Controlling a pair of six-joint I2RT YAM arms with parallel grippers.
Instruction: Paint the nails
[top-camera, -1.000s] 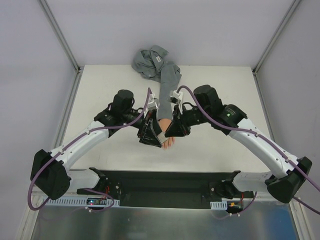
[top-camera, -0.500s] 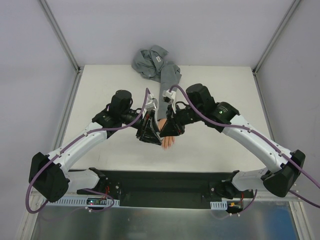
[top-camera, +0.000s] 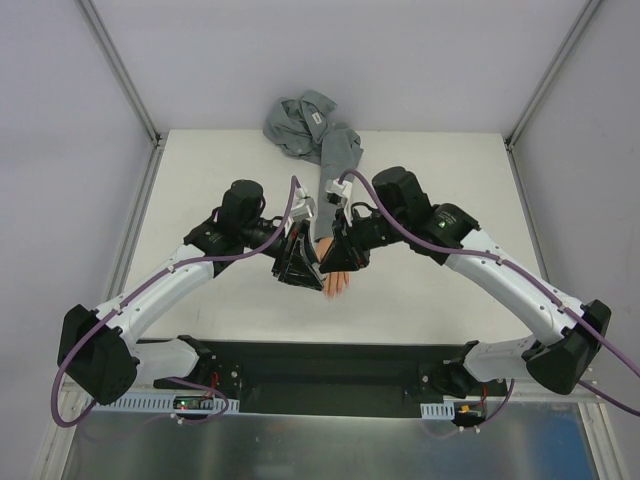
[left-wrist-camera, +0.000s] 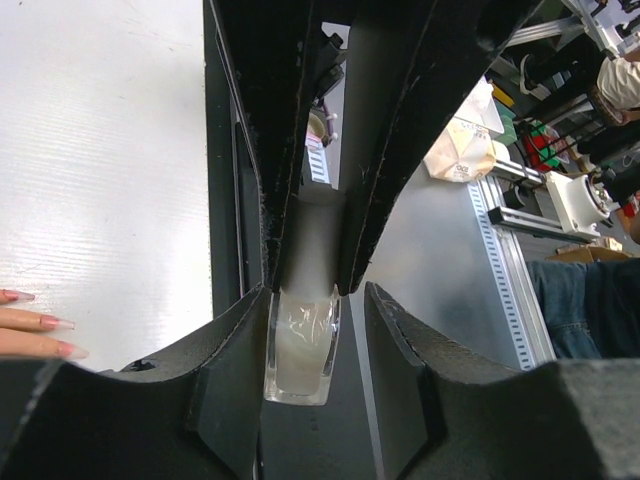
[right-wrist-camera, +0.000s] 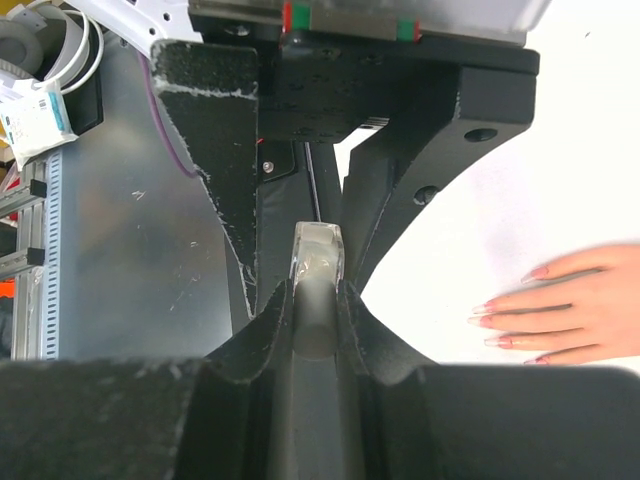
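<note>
Overhead, I see both arms meeting high over the mannequin hand (top-camera: 338, 283), which lies flat on the white table (top-camera: 440, 190) with its fingers toward the arm bases and its grey sleeve (top-camera: 337, 160) trailing to the far edge. My right gripper (right-wrist-camera: 317, 292) is clamped tight on a grey cap (right-wrist-camera: 317, 325), and both fingers press its sides. The cap sits on the end of a small clear bottle (left-wrist-camera: 298, 350), which lies between the fingers of my left gripper (left-wrist-camera: 316, 292). One finger rests against the glass, but I see a dark sliver on the other side, so I cannot tell whether that grip is firm. The nails (right-wrist-camera: 484, 321) are long, glossy and pinkish. They lie well below the grippers, apart from bottle and cap.
</note>
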